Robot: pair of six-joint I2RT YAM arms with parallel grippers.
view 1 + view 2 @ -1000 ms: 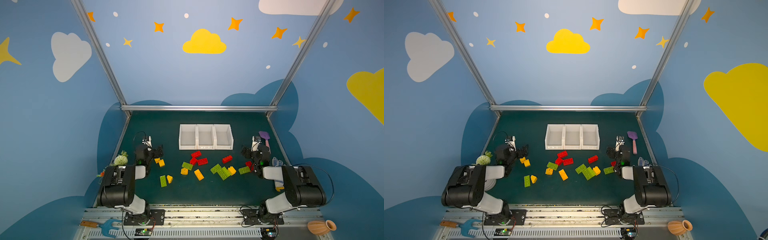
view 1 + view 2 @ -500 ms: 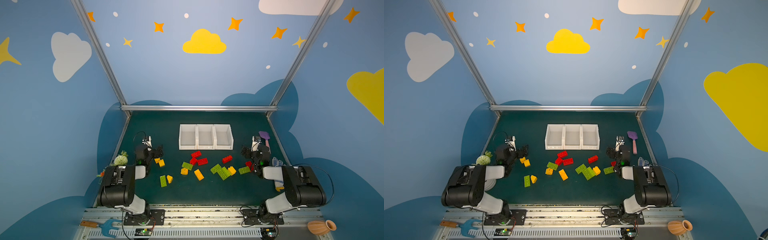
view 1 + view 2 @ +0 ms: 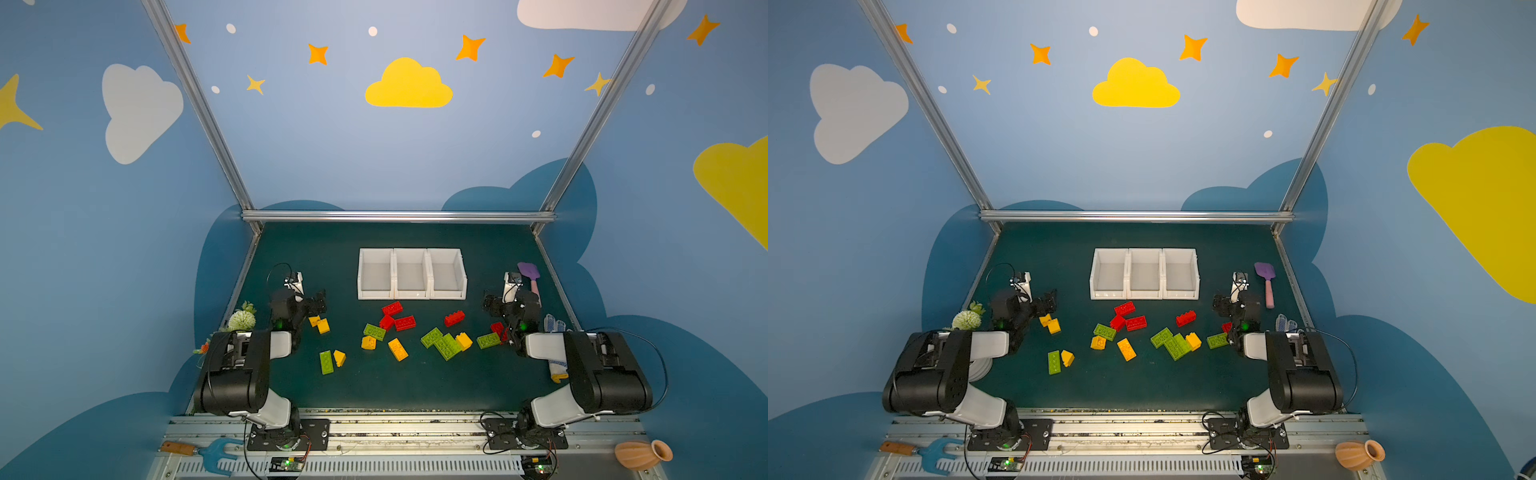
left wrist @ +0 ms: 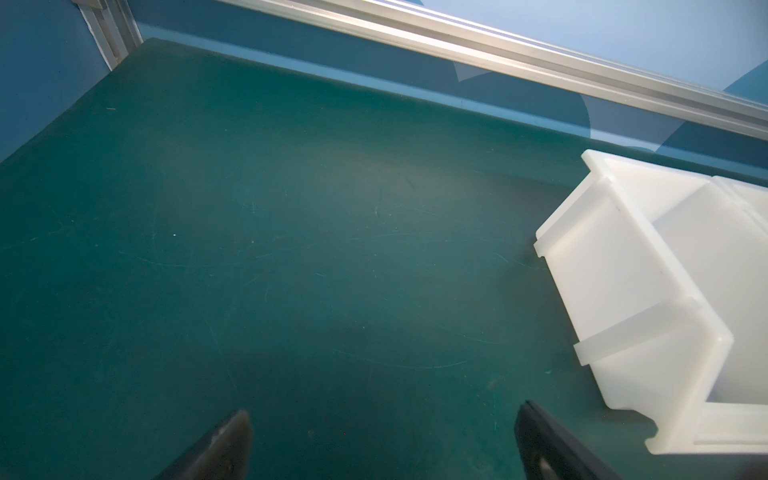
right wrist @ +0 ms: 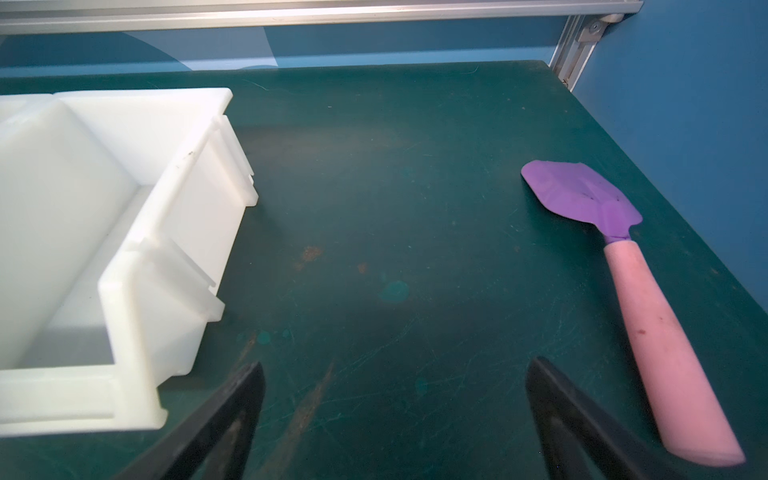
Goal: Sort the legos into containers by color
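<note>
Between my 2 arms, legos (image 3: 405,323) are lying scattered on the mat (image 3: 374,386), short of the 3 white containers (image 3: 411,294). My left gripper (image 3: 316,302) and right gripper (image 3: 490,304) are both gaping empty. A yellow pair (image 3: 320,325) is sitting just beside my left gripper, toward my base; I am judging that arm nearer.

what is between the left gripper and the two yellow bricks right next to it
Nothing visible. The open left gripper hangs right beside the yellow bricks, and in both top views no other brick or object lies between them.
</note>
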